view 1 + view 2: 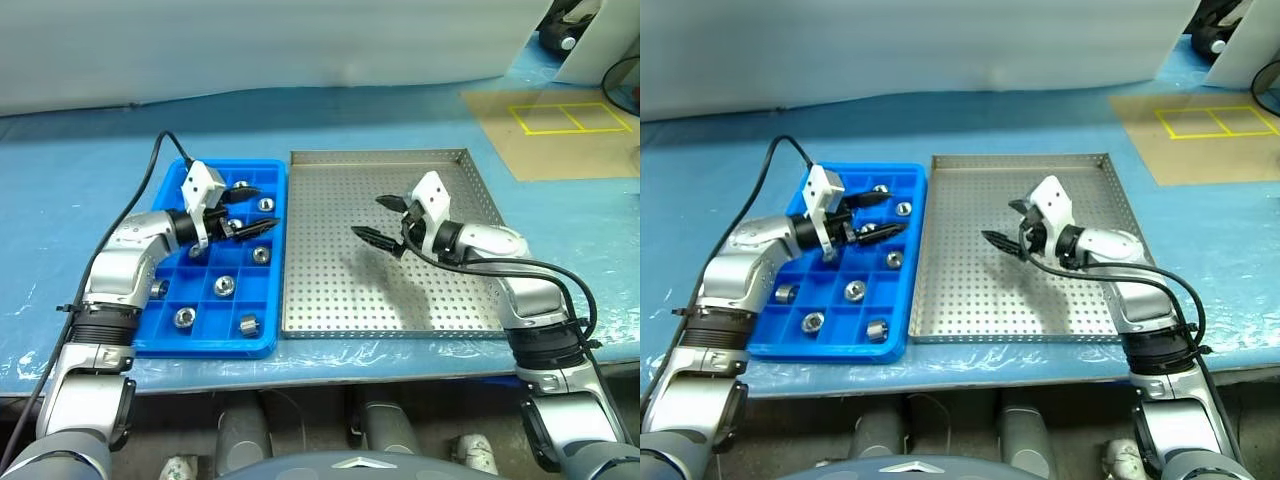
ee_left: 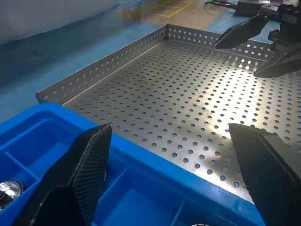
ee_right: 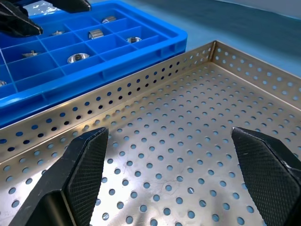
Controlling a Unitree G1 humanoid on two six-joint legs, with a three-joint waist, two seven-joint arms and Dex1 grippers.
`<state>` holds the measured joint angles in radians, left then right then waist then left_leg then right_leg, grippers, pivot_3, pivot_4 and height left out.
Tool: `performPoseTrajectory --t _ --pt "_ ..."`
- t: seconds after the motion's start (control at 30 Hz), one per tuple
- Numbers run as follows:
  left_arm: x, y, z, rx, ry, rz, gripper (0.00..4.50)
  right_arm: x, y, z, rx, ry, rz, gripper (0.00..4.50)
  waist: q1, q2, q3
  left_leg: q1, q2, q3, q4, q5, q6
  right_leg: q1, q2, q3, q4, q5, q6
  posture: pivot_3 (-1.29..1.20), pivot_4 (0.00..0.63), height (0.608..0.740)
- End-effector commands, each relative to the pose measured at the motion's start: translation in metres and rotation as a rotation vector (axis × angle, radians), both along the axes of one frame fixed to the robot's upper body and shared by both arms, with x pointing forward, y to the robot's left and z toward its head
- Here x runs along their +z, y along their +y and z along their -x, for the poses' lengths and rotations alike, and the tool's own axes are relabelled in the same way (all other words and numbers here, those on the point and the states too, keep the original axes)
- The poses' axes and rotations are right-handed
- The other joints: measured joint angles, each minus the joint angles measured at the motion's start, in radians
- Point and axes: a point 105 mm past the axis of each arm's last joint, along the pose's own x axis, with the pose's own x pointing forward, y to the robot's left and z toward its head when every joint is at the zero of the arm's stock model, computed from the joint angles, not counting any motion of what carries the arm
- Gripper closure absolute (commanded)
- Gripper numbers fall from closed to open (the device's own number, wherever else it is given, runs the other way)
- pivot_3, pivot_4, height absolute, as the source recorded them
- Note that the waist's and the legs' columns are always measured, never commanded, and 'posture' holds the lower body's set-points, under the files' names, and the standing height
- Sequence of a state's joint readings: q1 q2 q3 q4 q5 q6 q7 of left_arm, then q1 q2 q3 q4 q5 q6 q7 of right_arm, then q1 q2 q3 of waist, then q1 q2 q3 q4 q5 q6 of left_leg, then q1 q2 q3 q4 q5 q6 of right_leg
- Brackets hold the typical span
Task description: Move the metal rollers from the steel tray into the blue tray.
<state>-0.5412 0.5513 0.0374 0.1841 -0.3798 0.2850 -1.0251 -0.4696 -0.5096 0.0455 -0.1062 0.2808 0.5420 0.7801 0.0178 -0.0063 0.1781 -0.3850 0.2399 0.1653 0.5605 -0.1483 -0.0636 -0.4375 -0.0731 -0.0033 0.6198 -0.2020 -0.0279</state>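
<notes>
From the head cameras, the small shiny silver metal rollers (image 1: 226, 286) all sit in the bright blue plastic compartment tray (image 1: 268, 172), one to a cell, scattered over several rows. The large perforated silver-grey steel tray (image 1: 330, 300) just beside it looks bare of them, so I'd judge the transfer done or nearly so. The left gripper (image 1: 247, 210) hangs over the blue tray's upper cells, its black fingers spread apart with nothing between them. The right gripper (image 1: 385, 220) hovers over the middle of the steel tray, fingers likewise apart and empty.

Most rollers stand on end, their dark central hole facing up, so the axis is vertical. The one near the blue tray's front edge (image 1: 248, 325) seems to lie on its side with the axis level, though it is small and I can't be sure.

The left wrist camera shows the left gripper's fingers (image 2: 84, 174) wide over the blue tray's rim, the steel floor beyond, and part of one roller (image 2: 9, 189) in a cell.

The right wrist camera shows its fingers (image 3: 84, 169) spread above the holed steel floor, with rollers (image 3: 76, 58) in the blue cells beyond.

These are likely solid steel: hard, dense for their size, smooth and slippery, not fragile. I'd pinch one across its round flank, low enough that it doesn't squirt out; cell walls leave little room.
</notes>
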Motion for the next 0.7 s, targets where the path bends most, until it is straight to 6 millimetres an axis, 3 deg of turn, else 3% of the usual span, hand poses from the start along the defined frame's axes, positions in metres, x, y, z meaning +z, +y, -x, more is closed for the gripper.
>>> performPoseTrajectory --t 0.03,0.7 --pt "0.016 0.003 0.001 0.001 -0.062 0.003 0.26 0.015 -0.001 -0.001 -0.001 -0.046 -0.021 0.17 0.000 0.000 0.000 0.000 0.000 0.000 0.000 0.000 0.000 0.000 0.000 0.000 0.000 0.000 0.000 -0.21 0.150 0.740" --pt "0.025 0.002 0.006 0.001 -0.073 0.003 0.26 0.012 0.014 -0.003 0.028 -0.035 -0.061 0.17 0.004 0.000 0.000 0.000 0.000 0.000 0.000 0.000 0.000 0.000 0.000 0.000 0.000 0.000 0.000 -0.15 0.150 0.740"
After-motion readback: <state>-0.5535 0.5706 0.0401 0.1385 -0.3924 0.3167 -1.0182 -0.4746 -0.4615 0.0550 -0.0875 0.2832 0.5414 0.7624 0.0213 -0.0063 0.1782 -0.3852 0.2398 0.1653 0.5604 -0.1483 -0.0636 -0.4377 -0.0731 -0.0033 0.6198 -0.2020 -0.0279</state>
